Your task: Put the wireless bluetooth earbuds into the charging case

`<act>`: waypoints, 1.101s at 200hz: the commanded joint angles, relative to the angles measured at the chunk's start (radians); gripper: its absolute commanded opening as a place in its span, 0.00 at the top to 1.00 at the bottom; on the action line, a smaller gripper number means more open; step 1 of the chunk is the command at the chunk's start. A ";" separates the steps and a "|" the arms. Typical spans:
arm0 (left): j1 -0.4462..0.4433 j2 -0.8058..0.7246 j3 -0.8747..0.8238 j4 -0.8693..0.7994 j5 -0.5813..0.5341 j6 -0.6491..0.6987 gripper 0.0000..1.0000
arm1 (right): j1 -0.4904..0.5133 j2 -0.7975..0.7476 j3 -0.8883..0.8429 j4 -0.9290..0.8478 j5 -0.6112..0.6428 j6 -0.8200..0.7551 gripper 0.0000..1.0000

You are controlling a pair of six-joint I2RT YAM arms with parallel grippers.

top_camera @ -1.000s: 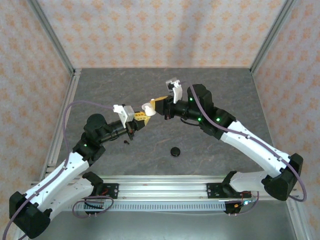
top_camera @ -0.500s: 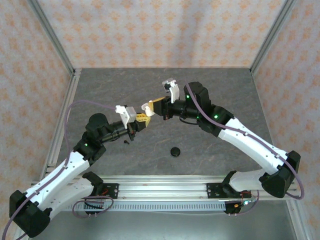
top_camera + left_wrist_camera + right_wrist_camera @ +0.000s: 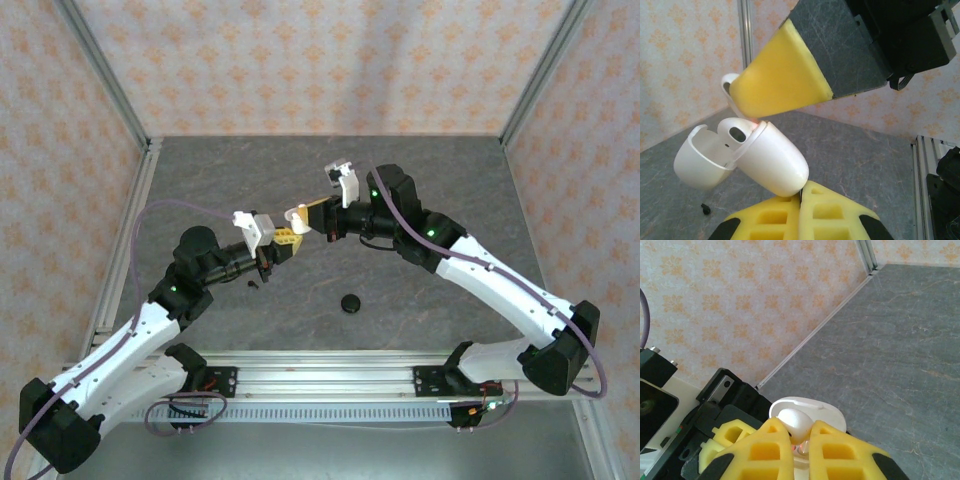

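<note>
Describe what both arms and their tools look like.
The left arm and right arm match: white long links, black joints with small green lights, a purple cable trailing each. The left tool and right tool have blocky yellow fingers moulded with square pockets, on black bodies, with a white bracket at the wrist.

The charging case (image 3: 772, 162) was glossy white, smooth and oval. It hung tilted in the air above the desk (image 3: 420, 200), its rounded lower end pinched by the left claw (image 3: 801, 196). Its lid (image 3: 697, 162) stood flipped open to one side, baring a white earbud with a dark oval patch at the mouth. A white earbud (image 3: 791, 421) sat squeezed in the right claw (image 3: 800, 434) right at that open mouth; whether it touched the case could not be told. A tiny black object (image 3: 252, 283) lay on the desk below, well apart from the case.
</note>
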 commanded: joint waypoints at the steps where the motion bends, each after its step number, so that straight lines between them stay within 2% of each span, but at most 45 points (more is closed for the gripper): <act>1: -0.003 -0.005 0.044 0.045 -0.017 0.014 1.00 | 0.012 -0.001 -0.022 -0.045 -0.047 0.010 0.89; 106: -0.003 0.014 0.051 0.081 -0.024 0.001 1.00 | 0.012 0.007 -0.046 -0.025 -0.029 0.037 0.90; 125: -0.004 0.023 0.053 0.097 -0.023 -0.012 0.90 | 0.012 0.012 -0.062 -0.006 -0.021 0.048 0.90; 172: -0.009 0.042 0.058 0.111 -0.029 -0.019 0.87 | 0.012 0.038 -0.078 0.033 -0.033 0.083 0.91; 220: -0.011 0.049 0.052 0.144 -0.046 -0.036 0.77 | 0.012 0.050 -0.078 0.040 -0.038 0.094 0.92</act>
